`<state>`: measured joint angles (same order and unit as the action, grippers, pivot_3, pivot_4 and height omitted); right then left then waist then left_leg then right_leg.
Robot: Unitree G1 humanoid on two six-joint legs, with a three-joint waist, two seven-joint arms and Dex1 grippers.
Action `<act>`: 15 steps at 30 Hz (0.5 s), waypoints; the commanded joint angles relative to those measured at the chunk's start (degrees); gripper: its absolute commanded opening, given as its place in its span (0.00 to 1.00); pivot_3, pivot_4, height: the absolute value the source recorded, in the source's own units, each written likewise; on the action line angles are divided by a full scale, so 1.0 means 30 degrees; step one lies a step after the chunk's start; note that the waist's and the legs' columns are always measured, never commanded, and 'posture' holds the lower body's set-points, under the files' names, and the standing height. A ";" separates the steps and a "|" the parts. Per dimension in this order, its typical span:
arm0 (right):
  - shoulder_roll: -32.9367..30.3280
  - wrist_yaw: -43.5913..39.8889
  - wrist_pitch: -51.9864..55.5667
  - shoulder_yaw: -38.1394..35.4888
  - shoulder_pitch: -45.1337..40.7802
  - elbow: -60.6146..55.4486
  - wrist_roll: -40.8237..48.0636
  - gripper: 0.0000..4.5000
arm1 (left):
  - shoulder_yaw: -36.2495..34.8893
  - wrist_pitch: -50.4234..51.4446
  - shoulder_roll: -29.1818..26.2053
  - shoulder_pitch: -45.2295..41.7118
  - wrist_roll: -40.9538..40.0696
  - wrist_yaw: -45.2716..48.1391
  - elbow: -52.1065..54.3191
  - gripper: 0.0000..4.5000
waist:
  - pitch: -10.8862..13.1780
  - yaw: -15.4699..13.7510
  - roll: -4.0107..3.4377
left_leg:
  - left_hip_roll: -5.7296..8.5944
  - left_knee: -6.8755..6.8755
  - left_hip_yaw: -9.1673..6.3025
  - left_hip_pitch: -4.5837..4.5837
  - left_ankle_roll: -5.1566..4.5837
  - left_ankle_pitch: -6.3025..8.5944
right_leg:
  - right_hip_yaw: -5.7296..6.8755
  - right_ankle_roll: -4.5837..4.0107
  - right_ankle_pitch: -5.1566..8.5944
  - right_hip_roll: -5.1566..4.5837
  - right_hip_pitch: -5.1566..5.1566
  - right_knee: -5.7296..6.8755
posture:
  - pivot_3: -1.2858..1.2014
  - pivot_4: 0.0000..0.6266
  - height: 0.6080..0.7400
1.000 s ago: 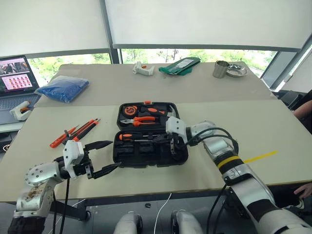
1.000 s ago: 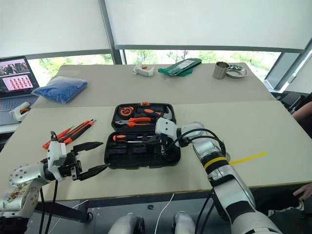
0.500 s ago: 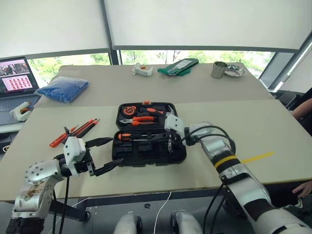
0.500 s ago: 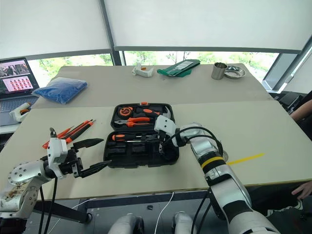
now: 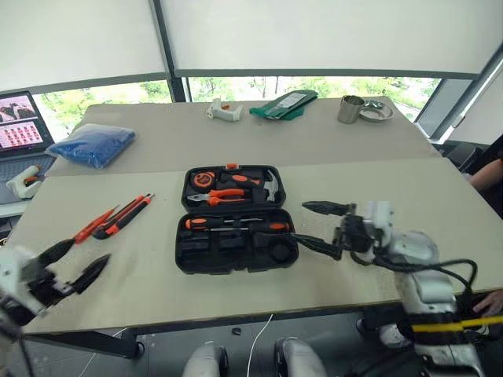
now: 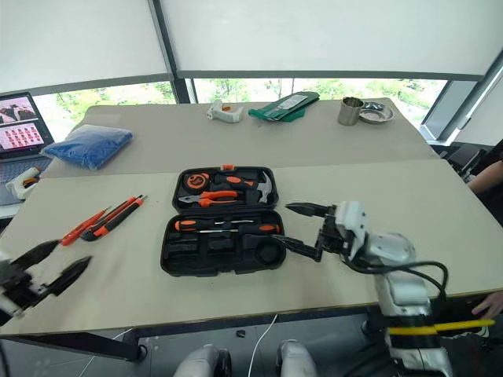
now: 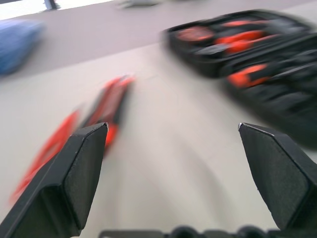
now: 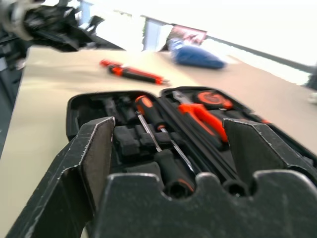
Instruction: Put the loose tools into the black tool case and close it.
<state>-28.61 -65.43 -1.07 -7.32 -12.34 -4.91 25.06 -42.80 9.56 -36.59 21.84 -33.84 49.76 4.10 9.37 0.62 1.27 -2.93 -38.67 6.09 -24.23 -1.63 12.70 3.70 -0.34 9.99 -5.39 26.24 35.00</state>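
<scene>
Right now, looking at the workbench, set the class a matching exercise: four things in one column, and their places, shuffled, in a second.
Things:
1. black tool case
2. loose tools
3. blue bag
4. metal cup

Places:
A. far right of the back table
B. far left of the back table
C. open, middle of the near table
D. on the near table, left of the case

Pairs: 1-C, 2-D, 3-B, 4-A

Tool case [image 5: 236,220] lies open at middle of surface [image 5: 377,196]. Loose tools [image 5: 118,220] lie left of it. Left hand [image 5: 72,265] near front-left edge; right hand [image 5: 316,225] just right of case.
</scene>
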 commanded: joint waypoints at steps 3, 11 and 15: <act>-0.0850 0.0285 0.0206 -0.1030 0.2185 -0.2207 0.1383 0.92 | -0.1738 0.0351 0.0345 0.1028 -0.0519 -0.0661 -0.0695 1.00 | 0.0004 -0.0202 0.0011 | 0.0003 -0.0005 0.0003 0.0011 0.0025 0.0014 | 0.0018 -0.0001 0.0004 -0.0035 0.0011 -0.0004 | 0.52 0.24 1.00; -0.0279 0.2049 -0.0262 -0.0562 0.1840 -0.3166 0.1058 0.99 | -0.0739 0.1989 -0.2213 -0.2226 0.0568 -0.1939 -0.4464 1.00 | 0.0010 -0.0439 0.0031 | -0.0047 -0.0012 -0.0007 0.0020 0.0035 0.0019 | 0.0104 -0.0002 0.0006 -0.0045 0.0047 -0.0067 | 0.52 0.24 1.00; -0.0336 0.2349 -0.0139 -0.0174 0.1137 -0.3097 0.1015 0.99 | 0.1901 0.2258 -0.4650 -0.6262 0.2506 -0.1625 -0.9045 1.00 | 0.0012 -0.0506 0.0026 | -0.0049 -0.0010 -0.0002 0.0002 0.0035 0.0019 | 0.0116 -0.0001 0.0005 -0.0049 0.0052 -0.0076 | 0.52 0.24 1.00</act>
<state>-29.51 -58.93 -1.01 -7.41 -8.06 -12.44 27.70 -39.38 16.59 -48.59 5.35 -28.79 44.58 -18.89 9.41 -0.90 1.34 -3.07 -38.70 6.09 -24.23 -1.53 12.76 4.05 -0.34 10.01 -5.54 26.40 34.77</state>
